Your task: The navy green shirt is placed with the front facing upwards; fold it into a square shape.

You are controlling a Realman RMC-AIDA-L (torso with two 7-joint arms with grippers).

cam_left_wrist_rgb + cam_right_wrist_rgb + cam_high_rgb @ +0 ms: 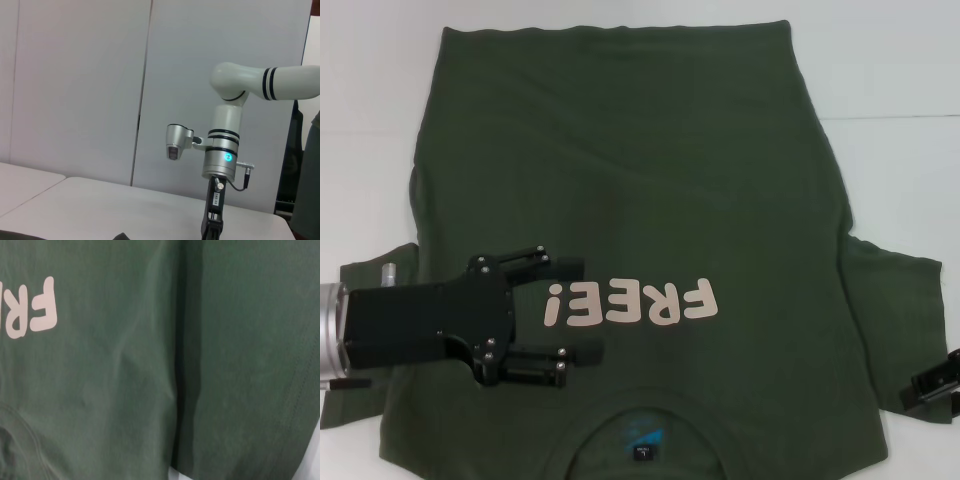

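The navy green shirt (640,190) lies spread front up on the white table, collar toward me and hem at the far side. Its pale pink "FREE!" lettering (632,303) reads upside down from here, and the blue-printed neck label (642,440) shows inside the collar. My left gripper (585,308) hovers open over the chest, left of the lettering, fingers pointing toward it with nothing between them. My right gripper (932,388) sits at the picture's right edge beside the right sleeve (895,300), mostly cut off. The right wrist view shows the shirt (125,370) close up with part of the lettering (35,310).
White table (890,70) shows around the far hem and both sides. The left sleeve (360,385) lies partly under my left arm. In the left wrist view my right arm (222,145) stands over the table (125,205) before a pale wall.
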